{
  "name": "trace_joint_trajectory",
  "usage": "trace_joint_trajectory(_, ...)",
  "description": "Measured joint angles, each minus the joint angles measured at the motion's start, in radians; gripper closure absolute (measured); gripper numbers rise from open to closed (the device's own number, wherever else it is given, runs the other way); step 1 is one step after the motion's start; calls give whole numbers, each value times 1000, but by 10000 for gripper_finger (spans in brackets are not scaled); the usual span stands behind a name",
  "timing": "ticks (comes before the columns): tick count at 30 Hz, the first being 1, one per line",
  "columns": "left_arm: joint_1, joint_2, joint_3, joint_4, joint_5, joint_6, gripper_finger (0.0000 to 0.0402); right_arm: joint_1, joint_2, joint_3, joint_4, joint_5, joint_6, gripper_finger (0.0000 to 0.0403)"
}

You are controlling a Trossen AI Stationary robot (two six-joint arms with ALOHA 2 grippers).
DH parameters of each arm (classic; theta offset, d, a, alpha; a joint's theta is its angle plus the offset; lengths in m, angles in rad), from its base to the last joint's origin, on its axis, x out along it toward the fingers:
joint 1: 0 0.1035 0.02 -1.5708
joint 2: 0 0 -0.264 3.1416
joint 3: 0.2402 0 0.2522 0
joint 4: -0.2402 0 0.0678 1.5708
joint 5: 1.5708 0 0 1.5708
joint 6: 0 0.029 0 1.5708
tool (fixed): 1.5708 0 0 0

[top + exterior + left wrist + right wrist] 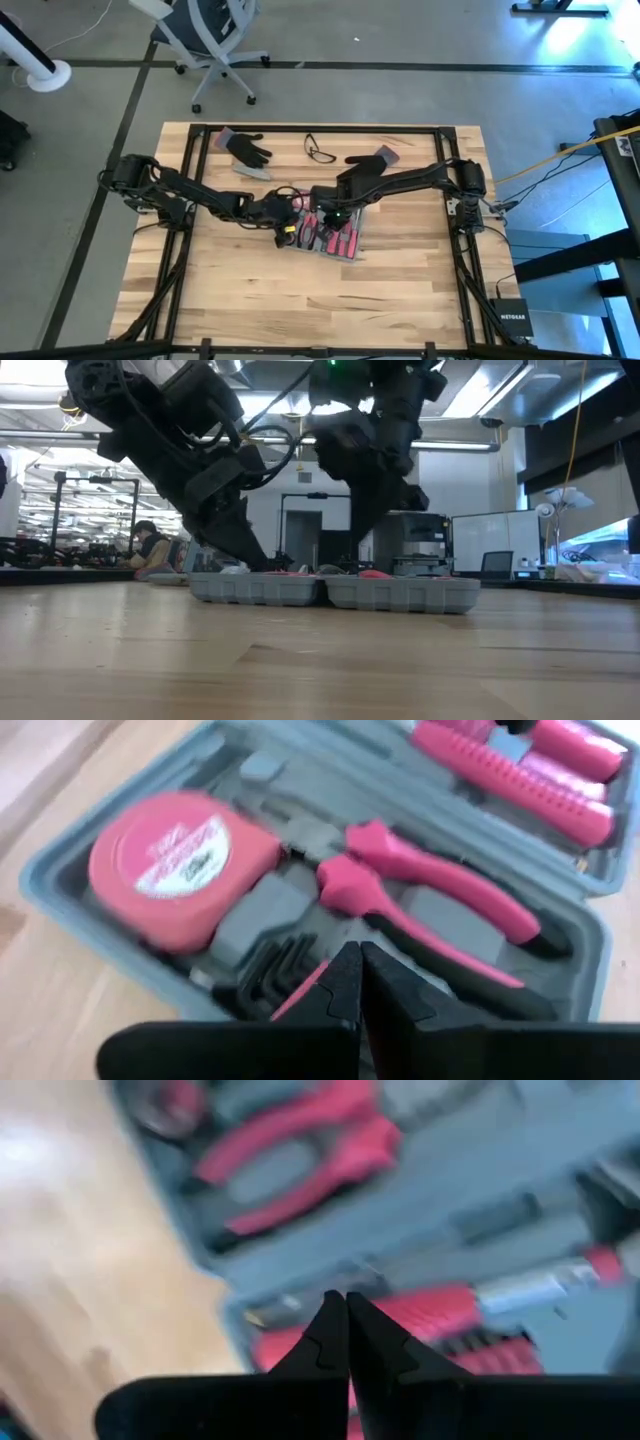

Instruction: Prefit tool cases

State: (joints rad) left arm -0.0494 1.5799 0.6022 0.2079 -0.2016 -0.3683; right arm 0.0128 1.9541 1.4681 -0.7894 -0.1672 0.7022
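Over the open tool case [325, 238], both end effectors (left [355, 982], right [346, 1330]) pinched together, empty.

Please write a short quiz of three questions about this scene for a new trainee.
1. True or false: the tool case lies open.
2. Which round pink tool sits in the case beside the pliers?
3. The left pincer is: A open, B shut, C holding a glove.

Key: 1 true. 2 the tape measure. 3 B.
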Motion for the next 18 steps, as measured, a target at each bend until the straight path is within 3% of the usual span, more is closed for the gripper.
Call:
trace_joint_trajectory(7, 0, 0, -7, -41, 1, -30, 401, -1, 0, -159, 98, -59, 30, 403)
trace_joint_trajectory(12, -1, 0, -7, -32, 8, -44, 401, 0, -4, -181, -85, -48, -80, 403)
trace_joint_trajectory(18, -1, 0, -7, -32, 0, -21, 401, -16, -45, -138, -118, -13, -89, 403)
